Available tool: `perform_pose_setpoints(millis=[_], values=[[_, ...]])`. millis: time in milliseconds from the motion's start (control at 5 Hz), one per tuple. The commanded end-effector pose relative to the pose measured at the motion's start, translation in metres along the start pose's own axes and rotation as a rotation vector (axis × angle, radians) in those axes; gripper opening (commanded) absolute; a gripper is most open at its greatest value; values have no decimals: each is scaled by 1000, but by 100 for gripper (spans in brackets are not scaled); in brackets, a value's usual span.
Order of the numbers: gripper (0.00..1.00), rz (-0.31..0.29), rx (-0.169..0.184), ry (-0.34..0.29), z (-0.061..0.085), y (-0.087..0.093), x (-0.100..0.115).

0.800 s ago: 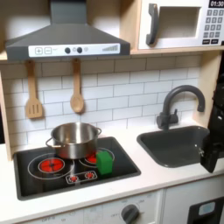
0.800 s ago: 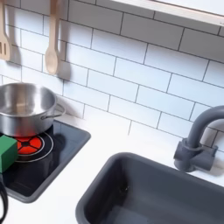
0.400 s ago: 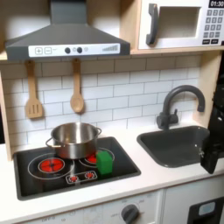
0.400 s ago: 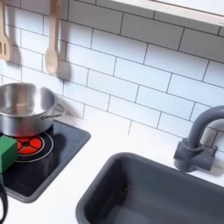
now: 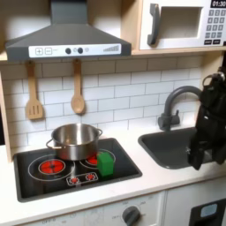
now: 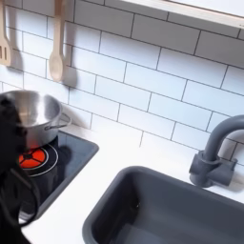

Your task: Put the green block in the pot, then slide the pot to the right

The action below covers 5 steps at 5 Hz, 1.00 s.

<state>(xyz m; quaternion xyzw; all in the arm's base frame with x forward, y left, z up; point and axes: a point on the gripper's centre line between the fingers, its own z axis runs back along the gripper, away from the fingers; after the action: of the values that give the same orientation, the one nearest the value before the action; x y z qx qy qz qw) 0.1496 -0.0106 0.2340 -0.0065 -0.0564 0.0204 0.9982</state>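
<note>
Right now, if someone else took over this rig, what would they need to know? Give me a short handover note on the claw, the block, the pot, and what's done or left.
Claw: the dark arm stands over the dark grey sink basin at the first exterior view's right, blurred; open or shut cannot be told, and nothing is seen held.
Small bright green block: on the black stovetop, in front of the pot toward the first exterior view's right, not in it.
Round shiny silver metal pot: on the stovetop's back part, upright.
Done: nothing yet.
Left: pick up the block, drop it in the pot, then slide the pot right.
</note>
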Motion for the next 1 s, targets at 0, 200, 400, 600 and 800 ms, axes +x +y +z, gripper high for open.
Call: perform_pose_setpoints(millis=[0,200,400,600,800], values=[[100,33,28,-11,-9,18,32],[100,40,40,-19,-13,30,49],[100,73,50,-26,-17,43,61],[100,99,57,-24,-21,54,73],[100,107,57,-31,-23,64,85]])
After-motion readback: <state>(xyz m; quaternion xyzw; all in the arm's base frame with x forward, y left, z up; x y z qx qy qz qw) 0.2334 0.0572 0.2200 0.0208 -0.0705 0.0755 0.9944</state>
